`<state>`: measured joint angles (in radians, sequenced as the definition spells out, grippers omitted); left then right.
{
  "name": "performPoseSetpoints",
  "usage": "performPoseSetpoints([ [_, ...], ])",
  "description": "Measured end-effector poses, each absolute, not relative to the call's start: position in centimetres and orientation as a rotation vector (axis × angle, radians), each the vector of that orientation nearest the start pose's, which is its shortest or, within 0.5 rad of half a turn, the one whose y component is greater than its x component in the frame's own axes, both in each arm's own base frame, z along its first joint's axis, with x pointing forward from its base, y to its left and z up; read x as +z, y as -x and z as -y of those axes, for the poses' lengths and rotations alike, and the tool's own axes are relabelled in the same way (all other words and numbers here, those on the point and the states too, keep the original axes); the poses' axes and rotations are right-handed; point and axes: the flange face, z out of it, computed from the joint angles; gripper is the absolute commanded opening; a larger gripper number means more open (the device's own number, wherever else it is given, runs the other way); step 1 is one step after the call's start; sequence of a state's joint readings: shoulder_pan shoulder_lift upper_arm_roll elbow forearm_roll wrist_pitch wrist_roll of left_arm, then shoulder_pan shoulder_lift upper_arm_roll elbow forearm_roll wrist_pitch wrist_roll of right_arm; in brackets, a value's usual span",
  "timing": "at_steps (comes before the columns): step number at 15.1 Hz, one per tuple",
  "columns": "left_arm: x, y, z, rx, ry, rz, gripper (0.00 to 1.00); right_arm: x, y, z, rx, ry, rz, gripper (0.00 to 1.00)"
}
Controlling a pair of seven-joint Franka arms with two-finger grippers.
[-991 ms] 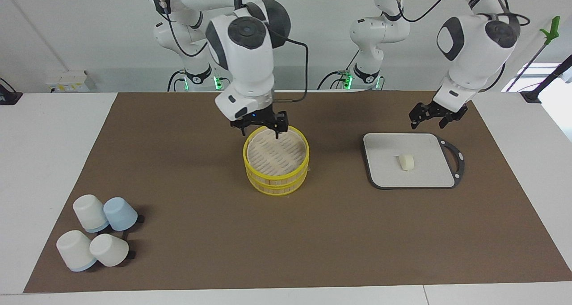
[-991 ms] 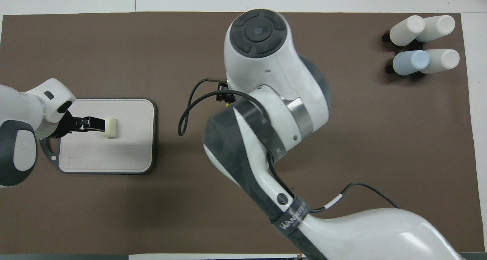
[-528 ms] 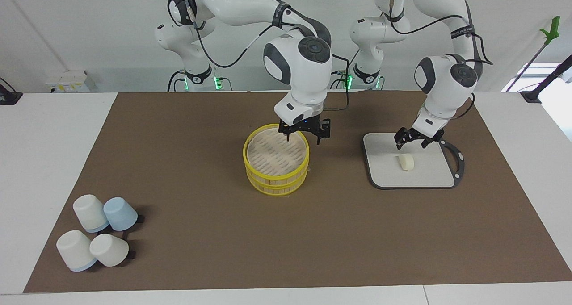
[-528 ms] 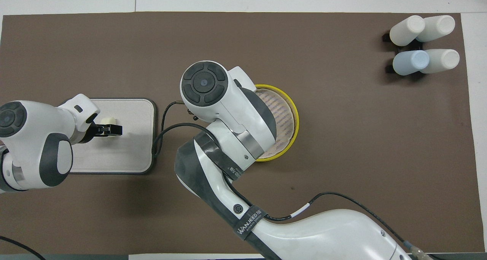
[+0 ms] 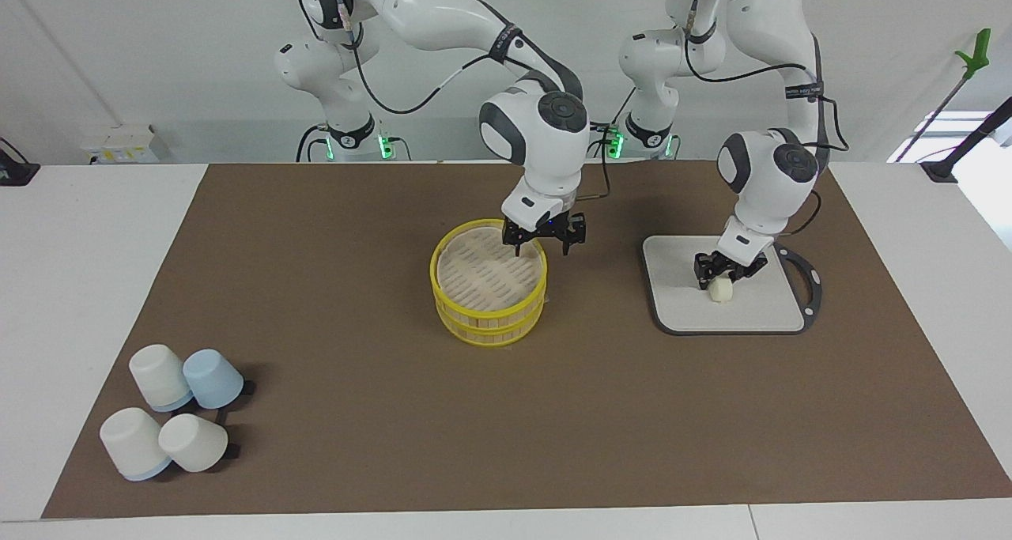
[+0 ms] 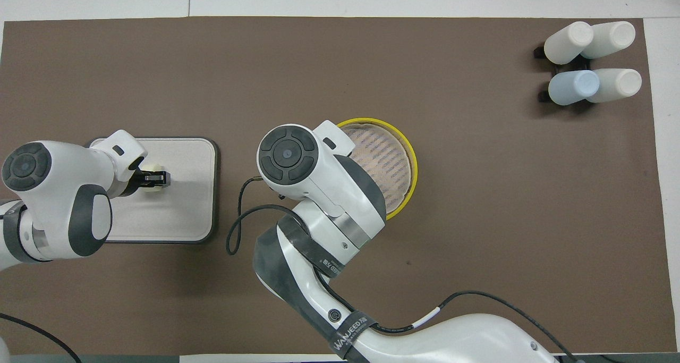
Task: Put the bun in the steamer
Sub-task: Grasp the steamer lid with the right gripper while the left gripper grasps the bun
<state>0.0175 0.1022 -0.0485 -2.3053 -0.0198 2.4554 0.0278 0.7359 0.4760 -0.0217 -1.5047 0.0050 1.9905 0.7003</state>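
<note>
smooth doughy bun [image 5: 720, 289], woven bamboo steamer [image 5: 489, 287]

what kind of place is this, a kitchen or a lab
Most likely a robotics lab: two white robot arms stand at a white table under a brown mat, with a round yellow-rimmed bamboo steamer staged as a prop.

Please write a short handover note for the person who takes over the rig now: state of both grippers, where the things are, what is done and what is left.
Left gripper: down on the bun, closing around it; the bun lies on the grey board.
Right gripper: open, at the steamer rim on the board's side.
Steamer: mid-table, lid on.
Done: left gripper has reached the bun.
Left: lift the bun, take off the lid, put the bun in.
</note>
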Motion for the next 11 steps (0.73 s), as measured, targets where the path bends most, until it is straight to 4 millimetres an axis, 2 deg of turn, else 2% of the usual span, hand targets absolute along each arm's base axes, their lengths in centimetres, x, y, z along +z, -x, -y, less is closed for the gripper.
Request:
performPoseSetpoints([
  [2, 30.8, -52.7, 1.6, -0.08, 3.158, -0.069, 0.51, 38.2, -52.0, -45.3, -0.056, 3.118, 0.032, 0.8],
  [6, 32.8, -54.0, 1.7, -0.053, 3.16, -0.071, 0.5, 37.5, -51.7, -45.0, -0.067, 3.111, 0.052, 0.5],
  [8, 34.4, -54.9, 1.7, -0.039, 3.16, -0.072, 0.52, 37.6, -51.6, -44.9, -0.066, 3.112, 0.064, 0.47],
  [9, 34.7, -55.0, 1.7, -0.038, 3.16, -0.073, 0.57, 37.7, -51.5, -44.9, -0.067, 3.111, 0.065, 0.47],
  [10, 34.6, -55.0, 1.7, -0.037, 3.16, -0.073, 0.62, 37.8, -51.5, -44.8, -0.069, 3.11, 0.065, 0.46],
  [11, 34.2, -54.8, 1.7, -0.04, 3.16, -0.072, 0.62, 37.8, -51.5, -44.8, -0.069, 3.11, 0.065, 0.45],
])
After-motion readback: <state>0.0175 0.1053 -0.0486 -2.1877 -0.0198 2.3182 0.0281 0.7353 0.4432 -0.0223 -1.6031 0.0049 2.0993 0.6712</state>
